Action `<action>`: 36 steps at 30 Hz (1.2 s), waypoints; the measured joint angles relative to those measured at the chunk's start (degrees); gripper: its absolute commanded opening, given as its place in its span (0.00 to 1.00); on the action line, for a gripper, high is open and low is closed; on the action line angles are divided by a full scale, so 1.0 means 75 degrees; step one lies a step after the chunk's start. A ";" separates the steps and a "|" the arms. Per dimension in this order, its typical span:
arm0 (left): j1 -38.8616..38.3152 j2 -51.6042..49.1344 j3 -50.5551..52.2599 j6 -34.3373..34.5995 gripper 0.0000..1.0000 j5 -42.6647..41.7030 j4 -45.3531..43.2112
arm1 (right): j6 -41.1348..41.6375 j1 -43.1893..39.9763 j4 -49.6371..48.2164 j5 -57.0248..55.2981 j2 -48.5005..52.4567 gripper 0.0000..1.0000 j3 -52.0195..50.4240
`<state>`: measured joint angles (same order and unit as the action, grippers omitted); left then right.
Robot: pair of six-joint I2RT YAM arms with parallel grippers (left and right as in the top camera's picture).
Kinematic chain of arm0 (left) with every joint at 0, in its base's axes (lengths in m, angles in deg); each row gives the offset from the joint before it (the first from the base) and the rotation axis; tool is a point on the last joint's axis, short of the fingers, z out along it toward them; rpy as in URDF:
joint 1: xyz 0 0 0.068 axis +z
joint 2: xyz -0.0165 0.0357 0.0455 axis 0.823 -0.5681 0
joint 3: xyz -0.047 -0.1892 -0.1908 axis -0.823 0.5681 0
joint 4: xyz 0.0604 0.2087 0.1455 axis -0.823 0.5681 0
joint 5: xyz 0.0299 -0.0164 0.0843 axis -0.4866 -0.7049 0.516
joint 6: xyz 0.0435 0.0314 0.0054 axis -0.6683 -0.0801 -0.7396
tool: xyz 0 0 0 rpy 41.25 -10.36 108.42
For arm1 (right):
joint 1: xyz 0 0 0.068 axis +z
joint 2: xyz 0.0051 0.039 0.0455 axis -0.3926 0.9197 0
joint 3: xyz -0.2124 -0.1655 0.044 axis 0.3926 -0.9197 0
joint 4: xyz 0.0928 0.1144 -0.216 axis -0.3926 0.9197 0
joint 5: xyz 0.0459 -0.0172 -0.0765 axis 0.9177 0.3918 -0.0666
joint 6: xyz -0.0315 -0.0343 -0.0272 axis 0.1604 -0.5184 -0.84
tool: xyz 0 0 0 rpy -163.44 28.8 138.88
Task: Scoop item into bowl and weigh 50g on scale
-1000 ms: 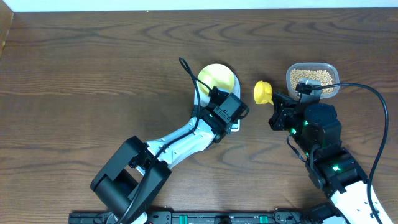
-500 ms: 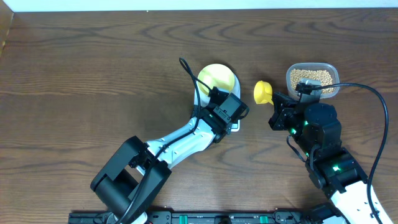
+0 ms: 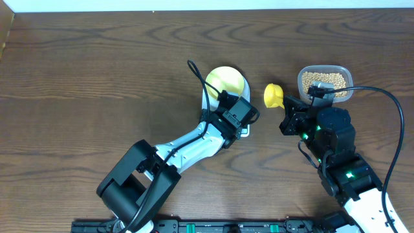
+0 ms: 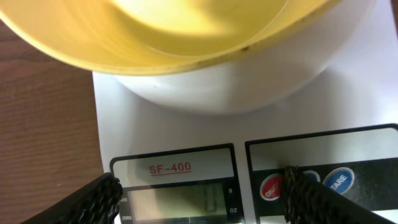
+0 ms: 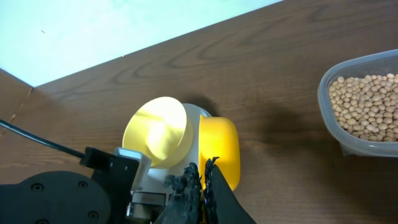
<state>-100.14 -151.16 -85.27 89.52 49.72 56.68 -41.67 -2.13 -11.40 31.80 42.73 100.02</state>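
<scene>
Fingers (image 4: pixel 93 200) of the left gripper (image 4: pixel 202 198) stand spread wide with nothing between them, one tip at each lower corner of the left wrist view. They hang low over the display end of the scale (image 4: pixel 348 99). The "SF-400" label reads clearly; no digits can be read on the LCD. A red button and a blue TARE button sit partly behind the right-hand finger.

Right gripper (image 5: pixel 200 182): fingers pressed tight together, pinching the near end of the yellow scoop (image 5: pixel 219 148). The gripped part is hidden behind the fingertips. Overhead, the scoop (image 3: pixel 273 96) sits between the bowl and the tub, apart from both. Contents of the scoop: cannot tell.

Bowl (image 3: pixel 226 79) rests on the scale platform, upright; its yellow inside and rim fill the top of the left wrist view.

Beans (image 3: pixel 325 81) lie in the clear tub (image 5: pixel 323 93) at the right of the table (image 3: pixel 97 77), just beyond the right wrist.

Against the frames one second and half a second back:
- both grippers, scoop, bowl and tub are in the same places
- left fingers equally spread, right fingers equally closed
- only the left arm's base link sits a shade further right
</scene>
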 measured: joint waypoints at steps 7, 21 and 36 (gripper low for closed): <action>0.0000 -0.0006 0.0000 0.0000 0.84 0.0029 -0.0055 | 0.0000 0.0000 -0.0015 0.0000 0.0000 0.01 0.0000; 0.0000 -0.0012 0.0000 -0.0093 0.84 0.0052 -0.0047 | 0.0000 0.0000 -0.0029 0.0003 0.0000 0.01 0.0000; -0.0015 -0.0012 0.0000 -0.0184 0.84 0.0146 0.0000 | 0.0000 0.0000 -0.0189 0.0000 0.0000 0.01 0.0000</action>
<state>-100.24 -151.25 -85.27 88.14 50.81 56.68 -41.67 -2.13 -12.82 31.80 42.73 100.02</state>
